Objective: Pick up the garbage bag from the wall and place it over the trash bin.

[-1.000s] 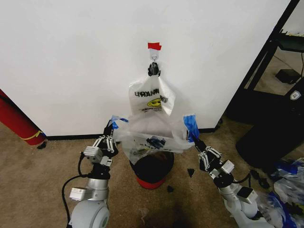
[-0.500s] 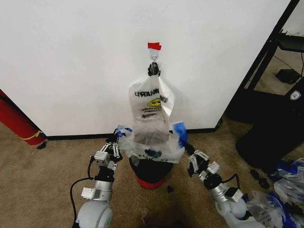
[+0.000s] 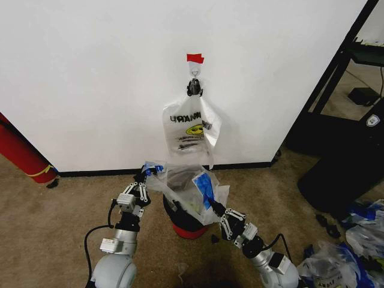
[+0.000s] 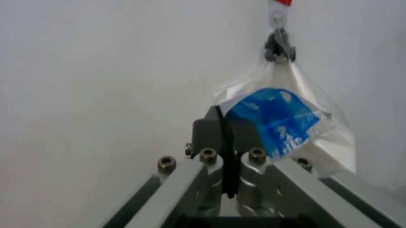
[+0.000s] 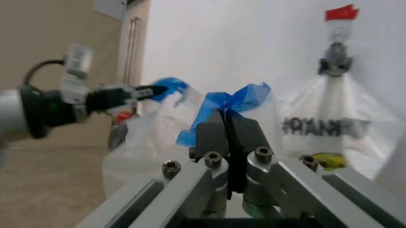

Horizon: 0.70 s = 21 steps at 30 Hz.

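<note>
The left tool (image 3: 146, 174) is being held pressed together on a blue-patched handle of the thin translucent-white plastic garbage bag (image 3: 187, 193), at the left side of the bag's mouth; in the left wrist view the closed fingers (image 4: 223, 137) are seen pinching a crumpled blue patch. The right tool (image 3: 216, 208) is likewise being kept clamped on the opposite blue handle, at the right side of the mouth and nearer the robot; in the right wrist view its shut fingers (image 5: 227, 130) are nipping a twisted blue strip, with the left tool (image 5: 149, 91) visible farther off on the other handle.

Between the two tools the bag is being held open and is draped over the small round black wire-mesh trash bin with a red base (image 3: 189, 229), which is standing on the brown carpet (image 3: 48, 222) just before the plain white wall (image 3: 90, 78). The bag is not yet seated evenly around the rim.

The film is judged to be very light, limp and slippery, and liable to tear if overstretched. The reinforced handles are judged the best holds, so that the mouth can be spread evenly.

A second similar bag with mirror-reversed print (image 3: 191, 129) is hanging from the small hook (image 3: 194, 71) under the strip of red tape (image 3: 194, 58).
</note>
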Available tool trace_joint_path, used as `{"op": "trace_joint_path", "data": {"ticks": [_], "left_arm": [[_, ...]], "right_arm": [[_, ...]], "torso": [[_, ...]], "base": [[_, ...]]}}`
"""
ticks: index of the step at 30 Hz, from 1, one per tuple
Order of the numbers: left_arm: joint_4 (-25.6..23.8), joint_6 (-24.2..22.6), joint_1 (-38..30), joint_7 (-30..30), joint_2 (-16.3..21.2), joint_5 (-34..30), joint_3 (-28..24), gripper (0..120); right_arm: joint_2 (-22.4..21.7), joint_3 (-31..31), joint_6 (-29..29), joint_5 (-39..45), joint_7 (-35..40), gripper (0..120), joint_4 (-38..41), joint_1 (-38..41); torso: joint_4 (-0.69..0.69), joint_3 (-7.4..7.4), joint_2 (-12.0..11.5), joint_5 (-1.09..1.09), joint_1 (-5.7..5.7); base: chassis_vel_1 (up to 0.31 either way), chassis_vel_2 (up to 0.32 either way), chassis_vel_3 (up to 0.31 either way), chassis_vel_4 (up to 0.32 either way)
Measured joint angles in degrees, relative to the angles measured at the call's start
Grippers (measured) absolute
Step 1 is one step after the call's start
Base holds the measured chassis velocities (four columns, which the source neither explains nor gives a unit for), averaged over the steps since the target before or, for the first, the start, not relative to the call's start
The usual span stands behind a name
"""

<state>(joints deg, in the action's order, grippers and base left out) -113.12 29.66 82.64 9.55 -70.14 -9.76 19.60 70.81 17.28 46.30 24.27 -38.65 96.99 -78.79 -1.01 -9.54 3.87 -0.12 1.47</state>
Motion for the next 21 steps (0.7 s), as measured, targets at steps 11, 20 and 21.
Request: {"op": "trace_joint_path", "data": {"ticks": [11,20,21], "left_arm": [[0.2,-1.0,-1.2,3.6,-0.2,1.3,0.1,0],[2.2,-2.8,-2.0,5.2,0.0,2.3,-1.1,0],[2.6,-2.6,-2.0,4.9,-0.1,2.4,-1.4,0]], "right_arm": [[1.3,1.8,-0.1,0.6,5.9,0,-5.9,6.4],[2.1,0.1,-0.1,0.4,5.7,0,-9.7,8.4],[2.1,0.0,0.0,0.4,5.7,0,-10.1,8.6]], "torso": [[0.01,0.0,0.0,0.0,0.0],[0.01,0.0,0.0,0.01,0.0],[0.01,0.0,0.0,0.01,0.0]], "base": [[0.0,0.0,0.0,0.0],[0.0,0.0,0.0,0.0],[0.0,0.0,0.0,0.0]]}}
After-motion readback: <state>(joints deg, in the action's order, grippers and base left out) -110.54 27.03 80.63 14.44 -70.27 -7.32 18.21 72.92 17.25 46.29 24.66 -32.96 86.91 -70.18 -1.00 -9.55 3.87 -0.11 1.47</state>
